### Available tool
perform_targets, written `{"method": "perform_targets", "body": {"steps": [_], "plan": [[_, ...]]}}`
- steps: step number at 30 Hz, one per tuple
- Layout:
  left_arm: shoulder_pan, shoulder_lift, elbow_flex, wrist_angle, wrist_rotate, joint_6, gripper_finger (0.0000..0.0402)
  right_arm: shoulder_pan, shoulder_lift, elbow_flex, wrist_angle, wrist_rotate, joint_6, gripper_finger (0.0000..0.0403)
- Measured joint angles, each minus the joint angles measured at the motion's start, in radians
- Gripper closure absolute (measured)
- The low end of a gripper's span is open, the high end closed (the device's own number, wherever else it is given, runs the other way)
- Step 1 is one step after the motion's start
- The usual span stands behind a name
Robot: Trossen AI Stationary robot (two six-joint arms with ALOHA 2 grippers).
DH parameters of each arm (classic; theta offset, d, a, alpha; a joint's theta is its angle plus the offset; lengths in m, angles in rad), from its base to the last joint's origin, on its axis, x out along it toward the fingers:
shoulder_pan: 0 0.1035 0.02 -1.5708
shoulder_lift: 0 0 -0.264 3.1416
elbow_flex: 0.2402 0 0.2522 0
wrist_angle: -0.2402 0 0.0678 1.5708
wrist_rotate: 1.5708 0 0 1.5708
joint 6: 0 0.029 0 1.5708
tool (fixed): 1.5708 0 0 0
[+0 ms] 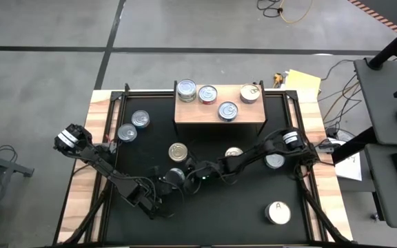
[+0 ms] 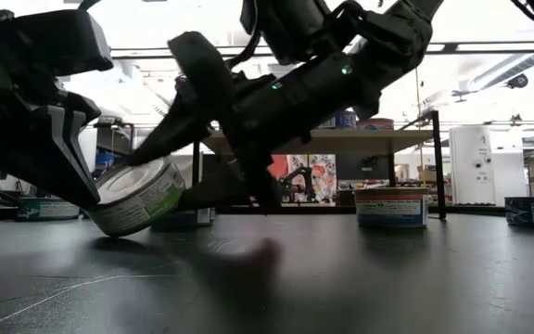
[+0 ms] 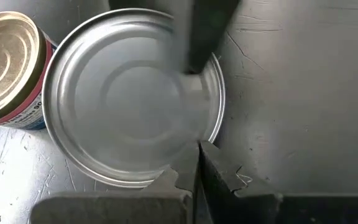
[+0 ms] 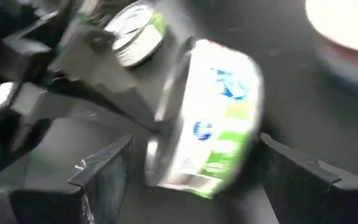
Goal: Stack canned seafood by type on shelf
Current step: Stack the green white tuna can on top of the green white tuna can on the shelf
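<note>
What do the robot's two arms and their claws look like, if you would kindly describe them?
Both arms are dark, jointed and slim. Each carries a white-and-black ringed collar at an outer joint: the left arm, the right arm. A small green light glows by the right claw. The left claw has flat, dark grey fingers with notched inner edges.

A tilted green-labelled tin (image 4: 207, 118) sits between the open right claw (image 4: 197, 171) fingers.

Bright backlight silhouettes the arms in the low view; the right wrist view is motion-blurred; the tabletop (image 2: 387, 278) shows sheen.
</note>
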Motion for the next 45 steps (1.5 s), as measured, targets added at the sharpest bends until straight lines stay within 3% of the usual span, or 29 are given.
{"method": "perform_targets", "body": {"steps": [7,15,21,24,30,34,39,45], "plan": [[0.0,0.0,-0.002,0.006,-0.001,0.0,0.0402,0.0,0.06,0.076,-0.031,-0.037,-0.027,0.0141],[-0.003,0.0,-0.002,0.016,-0.023,0.0,0.0402,0.0,0.053,0.092,-0.087,-0.026,-0.099,0.027],[-0.027,-0.009,0.025,0.014,-0.085,0.045,0.0402,0.003,-0.002,0.092,-0.221,-0.008,-0.185,0.0273],[-0.065,-0.036,0.054,0.013,-0.176,0.104,0.0402,0.016,-0.046,0.092,-0.334,0.082,-0.25,0.0273],[-0.146,-0.136,0.069,-0.009,-0.425,0.17,0.0402,0.085,-0.147,0.091,-0.552,0.386,-0.426,0.0273],[-0.165,-0.194,0.066,-0.013,-0.539,0.237,0.0401,0.152,-0.194,0.069,-0.609,0.6,-0.653,0.0273],[-0.159,-0.235,0.064,0.008,-0.49,0.365,0.0402,0.224,-0.211,0.032,-0.614,0.657,-0.885,0.0273],[-0.158,-0.245,0.064,0.15,-0.204,0.643,0.0402,0.281,-0.216,0.03,-0.661,0.714,-0.961,0.0273]]}}
